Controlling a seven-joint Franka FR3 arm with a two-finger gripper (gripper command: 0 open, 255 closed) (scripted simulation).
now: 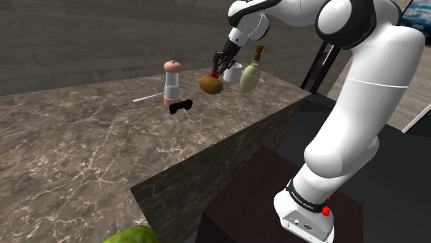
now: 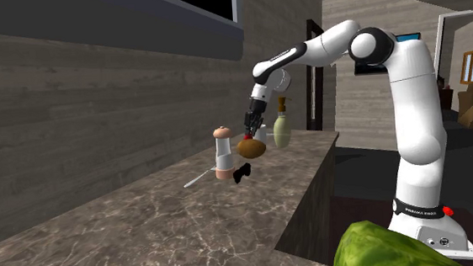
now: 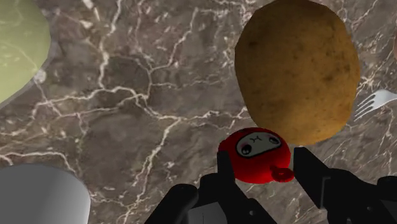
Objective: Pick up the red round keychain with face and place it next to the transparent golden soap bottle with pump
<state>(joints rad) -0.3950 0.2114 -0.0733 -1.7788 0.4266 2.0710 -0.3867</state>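
One red keychain (image 3: pixel 256 154) with a face is clamped between the fingers of the gripper (image 3: pixel 264 167) and held off the marble counter (image 1: pixel 83 152). The potato (image 3: pixel 296 67) is just beside and below it. The soap bottle (image 1: pixel 251 74), yellowish with a pump, stands near on the potato's other side, toward the shoulder view's right. A white cup (image 1: pixel 232 70) is close behind the gripper. A grinder (image 1: pixel 172 83), a small black item (image 1: pixel 179 105) at its foot and a fork (image 1: pixel 148 98) lie toward the shoulder view's left.
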